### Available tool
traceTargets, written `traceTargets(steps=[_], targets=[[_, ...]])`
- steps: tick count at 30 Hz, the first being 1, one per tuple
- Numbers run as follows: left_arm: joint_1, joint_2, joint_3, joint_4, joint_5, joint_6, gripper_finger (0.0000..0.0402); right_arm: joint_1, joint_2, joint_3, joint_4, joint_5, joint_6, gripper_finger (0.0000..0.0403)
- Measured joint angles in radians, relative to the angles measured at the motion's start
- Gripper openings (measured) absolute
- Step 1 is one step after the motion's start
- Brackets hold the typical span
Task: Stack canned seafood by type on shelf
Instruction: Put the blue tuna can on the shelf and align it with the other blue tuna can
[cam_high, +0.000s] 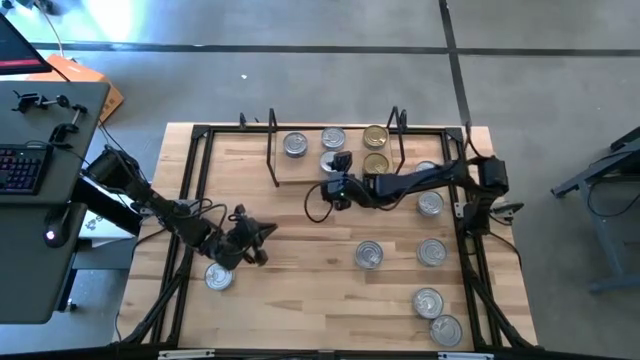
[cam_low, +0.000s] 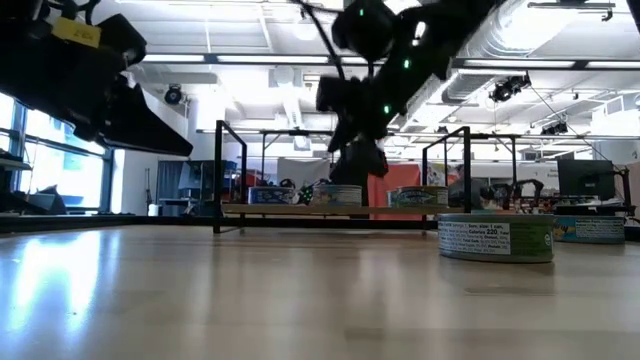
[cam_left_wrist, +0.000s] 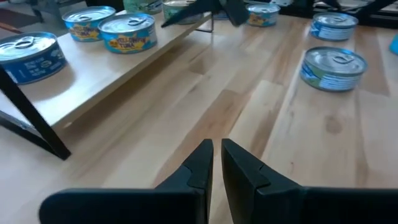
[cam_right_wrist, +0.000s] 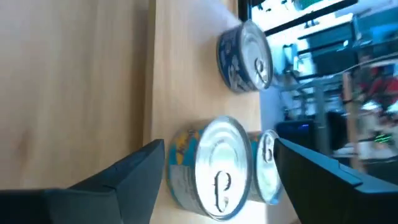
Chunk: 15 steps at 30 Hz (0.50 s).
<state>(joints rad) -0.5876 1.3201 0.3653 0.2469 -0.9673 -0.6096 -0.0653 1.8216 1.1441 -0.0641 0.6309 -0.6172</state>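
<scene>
The shelf (cam_high: 300, 174) stands at the table's far side, a light board in a black wire frame. On it stand silver-lidded tins (cam_high: 295, 145) (cam_high: 333, 138) and two gold-lidded tins (cam_high: 375, 135). My right gripper (cam_right_wrist: 219, 144) is open at the shelf's near edge. Its fingers stand on either side of a yellow-labelled silver tin (cam_right_wrist: 214, 171) that rests upright on the board with another tin (cam_right_wrist: 267, 165) close behind it. My left gripper (cam_high: 250, 240) is shut and holds nothing, above the table's near left, beside a loose tin (cam_high: 218, 277).
Several loose tins lie on the table's right half (cam_high: 369, 255) (cam_high: 431, 252) (cam_high: 430, 205) (cam_high: 428, 300) (cam_high: 445, 330). A black frame (cam_high: 200, 135) borders the table. Bare wood lies between the two arms at the middle of the table.
</scene>
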Motion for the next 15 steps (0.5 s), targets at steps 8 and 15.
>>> traceTargets(steps=[8,15], targets=[[-0.045,0.000,0.000,0.010,0.000,0.056,0.0023,0.140,-0.030,-0.013,0.165,-0.370,0.451,0.0287],[-0.063,0.000,0.000,0.011,0.000,0.100,0.0023,0.311,-0.092,-0.001,-0.273,-0.278,0.779,0.0265]])
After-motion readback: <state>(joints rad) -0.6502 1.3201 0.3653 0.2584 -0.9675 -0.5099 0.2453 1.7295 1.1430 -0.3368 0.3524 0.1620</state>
